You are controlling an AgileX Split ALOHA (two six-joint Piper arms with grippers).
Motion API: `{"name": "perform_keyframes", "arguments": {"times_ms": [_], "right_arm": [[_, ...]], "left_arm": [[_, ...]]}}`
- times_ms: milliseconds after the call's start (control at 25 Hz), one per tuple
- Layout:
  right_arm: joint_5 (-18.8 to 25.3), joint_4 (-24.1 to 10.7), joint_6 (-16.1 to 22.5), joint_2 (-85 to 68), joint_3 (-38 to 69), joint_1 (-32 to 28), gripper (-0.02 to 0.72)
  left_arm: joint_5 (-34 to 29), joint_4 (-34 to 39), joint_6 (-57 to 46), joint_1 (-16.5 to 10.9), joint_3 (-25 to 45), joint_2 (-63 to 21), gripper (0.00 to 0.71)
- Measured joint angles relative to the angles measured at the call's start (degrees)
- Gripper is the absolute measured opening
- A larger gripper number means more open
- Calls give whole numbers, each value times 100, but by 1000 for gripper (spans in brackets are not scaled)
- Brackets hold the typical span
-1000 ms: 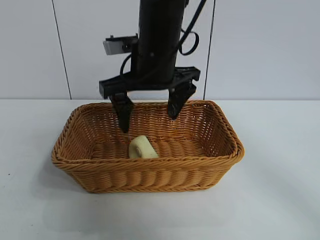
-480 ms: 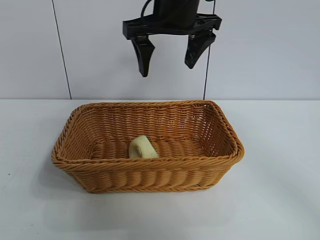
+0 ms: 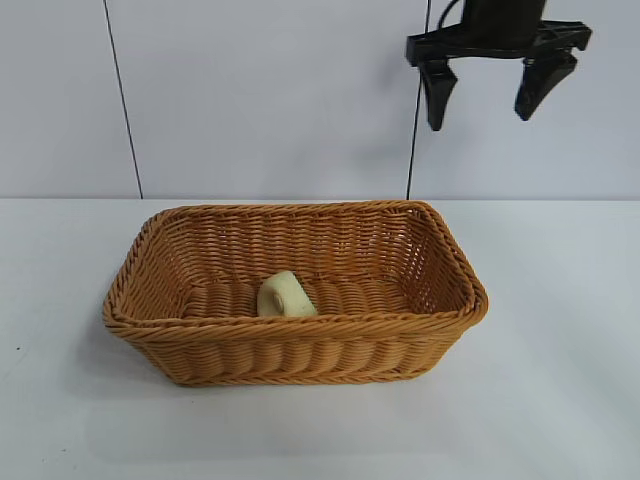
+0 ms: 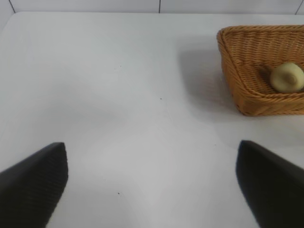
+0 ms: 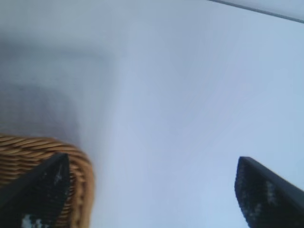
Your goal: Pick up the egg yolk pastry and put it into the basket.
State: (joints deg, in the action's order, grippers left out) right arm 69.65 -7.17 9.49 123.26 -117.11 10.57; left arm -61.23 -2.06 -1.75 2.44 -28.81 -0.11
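The orange-brown woven wicker basket point(image 3: 180, 330) is open from above, its flaring walls blocking any sideways reach to the small pale yellow pastry point(image 3: 285, 296) inside. Bare white table point(image 3: 560, 380) surrounds the basket on all sides.

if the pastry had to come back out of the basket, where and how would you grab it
Probably from straight above, closing across the rounded flanks of the egg yolk pastry. It lies on the floor of the basket, near the middle, so a sideways approach is blocked by the flaring wicker. The right gripper is open, high above the basket's right end; the left gripper, also open, is off beside the basket.
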Motion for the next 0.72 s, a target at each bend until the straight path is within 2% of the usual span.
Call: {"name": "perform_keyframes", "arguments": {"times_ms": [280,560,720], "right_arm": [[0,6,0,0,0,-566,676],[0,72,-7,0,51,-612,676],[-5,133,-90,-230,619,-612,676]], "left_arm": [[0,0,0,0,0,0,692],[0,0,0,0,0,0,692],[0,0,0,0,0,0,692]]}}
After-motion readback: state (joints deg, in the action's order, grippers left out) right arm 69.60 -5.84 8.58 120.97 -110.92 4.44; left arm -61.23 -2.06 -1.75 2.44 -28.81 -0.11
